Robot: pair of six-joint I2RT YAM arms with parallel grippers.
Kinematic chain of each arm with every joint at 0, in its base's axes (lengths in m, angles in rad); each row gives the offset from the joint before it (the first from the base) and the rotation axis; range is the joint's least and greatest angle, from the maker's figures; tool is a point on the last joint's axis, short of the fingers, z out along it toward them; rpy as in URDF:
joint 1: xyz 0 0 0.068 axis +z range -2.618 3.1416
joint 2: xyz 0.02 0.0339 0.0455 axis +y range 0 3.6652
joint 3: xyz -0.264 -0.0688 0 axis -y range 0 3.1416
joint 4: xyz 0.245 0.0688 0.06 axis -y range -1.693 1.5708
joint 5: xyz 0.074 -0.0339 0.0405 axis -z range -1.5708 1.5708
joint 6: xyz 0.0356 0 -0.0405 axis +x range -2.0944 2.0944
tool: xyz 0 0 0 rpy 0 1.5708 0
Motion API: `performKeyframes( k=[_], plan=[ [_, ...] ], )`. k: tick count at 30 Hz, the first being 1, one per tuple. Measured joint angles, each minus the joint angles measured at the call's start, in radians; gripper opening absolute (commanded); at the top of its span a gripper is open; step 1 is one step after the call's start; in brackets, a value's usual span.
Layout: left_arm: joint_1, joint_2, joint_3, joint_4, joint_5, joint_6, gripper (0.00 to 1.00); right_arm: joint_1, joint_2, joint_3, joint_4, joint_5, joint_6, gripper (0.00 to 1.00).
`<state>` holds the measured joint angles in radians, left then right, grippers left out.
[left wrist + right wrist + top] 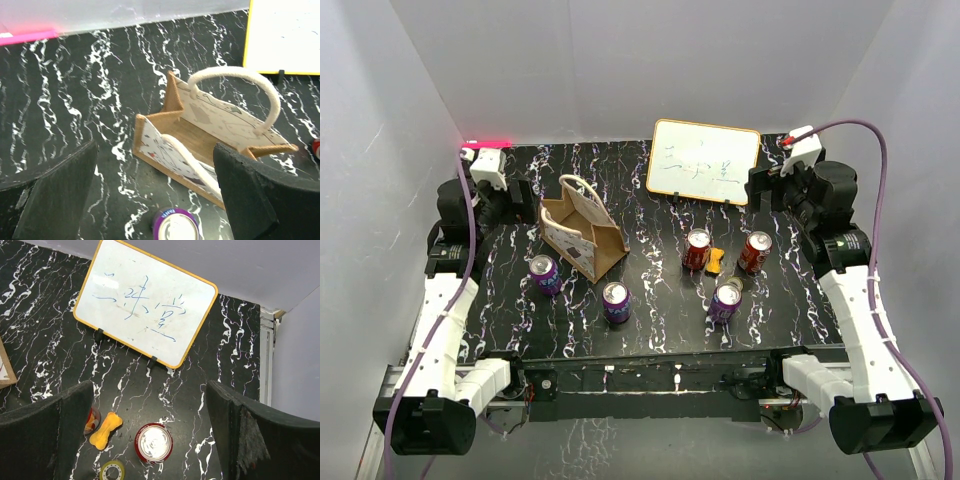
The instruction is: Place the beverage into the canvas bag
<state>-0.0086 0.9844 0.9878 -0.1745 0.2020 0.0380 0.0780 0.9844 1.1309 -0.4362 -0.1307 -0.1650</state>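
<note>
Canvas bag point(582, 235): upright, left of centre on black marbled table point(655, 325), mouth open, no can visible inside. Top view, further: five beverage cans, all outside bag. First purple can point(544, 273) near bag's near-left corner; second purple can point(616, 301) near bag's front; third purple can point(725, 300) right of centre; first red can point(697, 249) and second red can point(755, 251) behind it, with orange bone-shaped toy point(717, 261) between them; whiteboard point(703, 162) propped at back. Left gripper point(523, 197) at far left beside bag, right gripper point(758, 188) at far right beside whiteboard, both well apart from every can. Left wrist view: jaws spread wide, holding nothing; bag below with brown floor showing, cream handle point(235, 75) arched over it, one purple can top at lower edge. Right wrist view: jaws likewise wide apart and empty; one red can below, tape roll point(112, 471) and toy beside it, whiteboard beyond. Progress, as judged: nothing done yet; no can grasped; approach, grasp, lift, carry and release into bag all outstanding.
</note>
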Motion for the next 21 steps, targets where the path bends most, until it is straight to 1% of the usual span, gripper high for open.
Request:
performKeyframes(
  k=[6, 10, 14, 17, 18, 21],
  plan=[
    [-0.001, -0.004, 0.035, -0.138, 0.039, -0.125, 0.97, 0.000, 0.016, 0.000, 0.000, -0.011, -0.007, 0.98],
    [-0.001, -0.022, 0.039, -0.198, 0.075, -0.210, 0.97, 0.000, 0.021, 0.000, 0.001, -0.024, -0.010, 0.98],
    [-0.001, -0.014, 0.039, -0.231, 0.145, -0.301, 0.97, 0.000, 0.022, 0.000, 0.001, -0.032, -0.011, 0.98],
    [-0.001, 0.027, 0.037, -0.228, 0.204, -0.370, 0.97, 0.000, 0.022, 0.000, 0.001, -0.034, -0.011, 0.98],
    [-0.001, 0.045, 0.033, -0.222, 0.221, -0.391, 0.95, 0.000, 0.022, 0.000, 0.001, -0.034, -0.011, 0.98],
    [-0.001, 0.106, 0.021, -0.212, 0.270, -0.446, 0.79, 0.000, 0.022, 0.000, 0.001, -0.036, -0.011, 0.98]
  ],
)
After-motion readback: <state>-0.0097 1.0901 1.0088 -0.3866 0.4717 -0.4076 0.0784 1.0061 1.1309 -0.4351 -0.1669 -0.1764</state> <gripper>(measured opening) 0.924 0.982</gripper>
